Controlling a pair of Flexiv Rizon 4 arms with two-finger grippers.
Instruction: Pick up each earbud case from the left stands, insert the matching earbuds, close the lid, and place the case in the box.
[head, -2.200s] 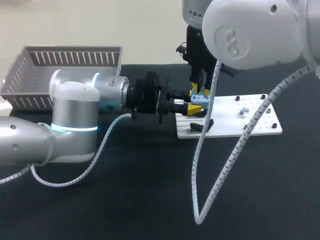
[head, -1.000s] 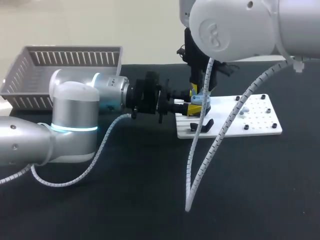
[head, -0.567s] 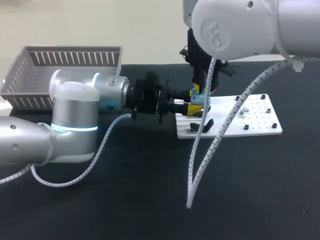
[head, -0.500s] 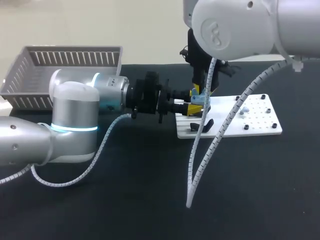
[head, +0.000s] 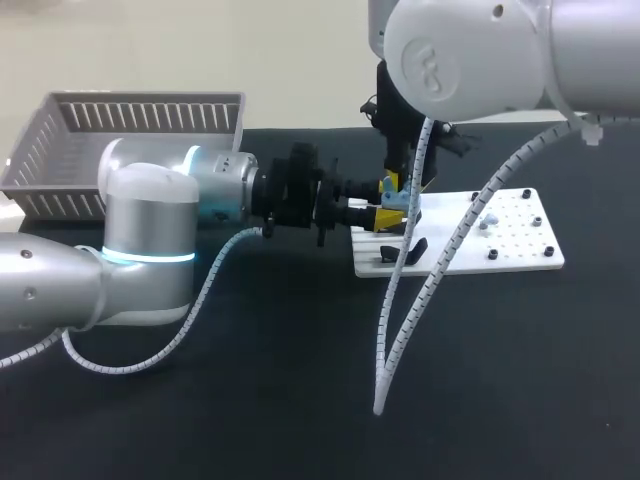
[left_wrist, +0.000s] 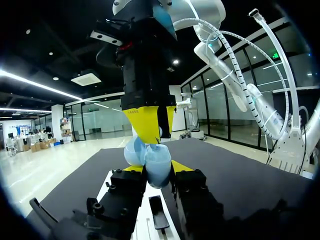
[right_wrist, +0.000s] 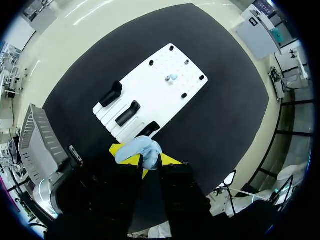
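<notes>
Where the dark surface (head: 250, 400) reaches farthest left, the basket (head: 130, 140): grey, with slatted walls, standing at the far edge behind the left arm.
Left arm (head: 150, 230): comes in low from the left and lies stretched out level across the surface towards the white board.
Left end effector (head: 383, 215): at the board's left end, its yellow tips pinching the earbud case from two sides.
Earbud case (left_wrist: 157, 167): pale blue, held upright in the left end effector above the board's left edge, its lid hanging open to one side.
Right end effector (left_wrist: 156, 131): straight above the case, pointing down and right at the case's open top; whether it is pinching anything I cannot tell.
Right arm (head: 480, 60): hangs down from the upper right, its white ribbed cable looping low in front of the board.
White board (head: 520, 250): flat on the surface right of the middle, dotted with holes.
Black stands (right_wrist: 128, 113): three in a row on the board's left half, just beside the held case.
Loose earbud (right_wrist: 172, 78): pale, alone on the board's right half, well apart from the case.
</notes>
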